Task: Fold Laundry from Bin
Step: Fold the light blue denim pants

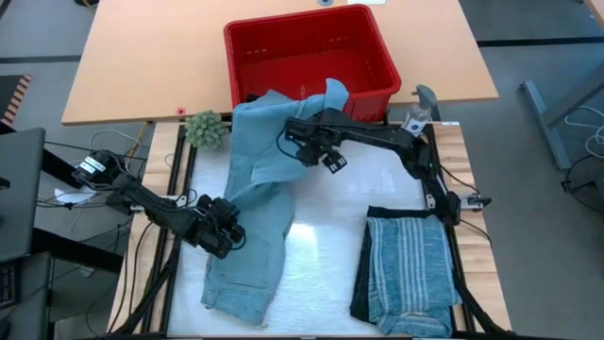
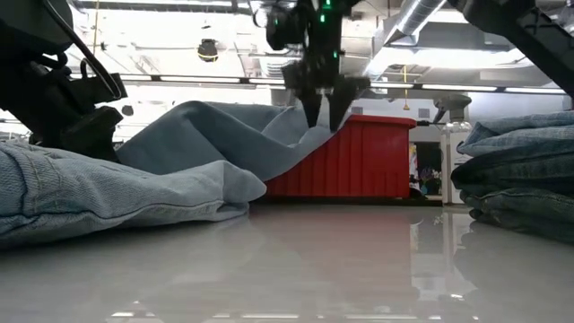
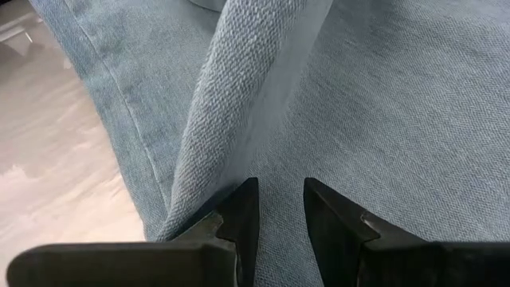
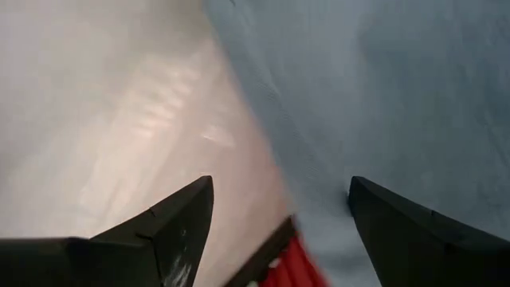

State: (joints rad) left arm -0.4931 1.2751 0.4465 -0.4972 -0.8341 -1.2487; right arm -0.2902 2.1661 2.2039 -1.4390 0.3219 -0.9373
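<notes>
A light blue denim garment (image 1: 255,217) lies spread on the white table top. Its far end is draped over the front rim of the red bin (image 1: 377,47). My left gripper (image 1: 226,236) sits low on the garment's middle, at its left side, fingers nearly shut with denim between them. My right gripper (image 1: 330,161) hangs open above the garment's far part, just in front of the bin, pointing steeply down. In the low view my right gripper (image 2: 325,121) is close over the raised cloth; whether it touches, I cannot tell. My left gripper has denim (image 3: 276,187) between its two narrowly parted fingers, coming at it slanting down from the table's left side. A raised ridge of the cloth (image 3: 231,104) runs away from one fingertip (image 3: 243,211). One layer or several, I cannot tell. The garment rests on the table around the hold.
A folded pile (image 1: 408,274), a blue-grey striped piece on top of a dark one, lies at the table's near right. A small green spiky ball (image 1: 205,129) sits at the far left corner. Bare white table top (image 1: 321,274) shows between the denim and the pile.
</notes>
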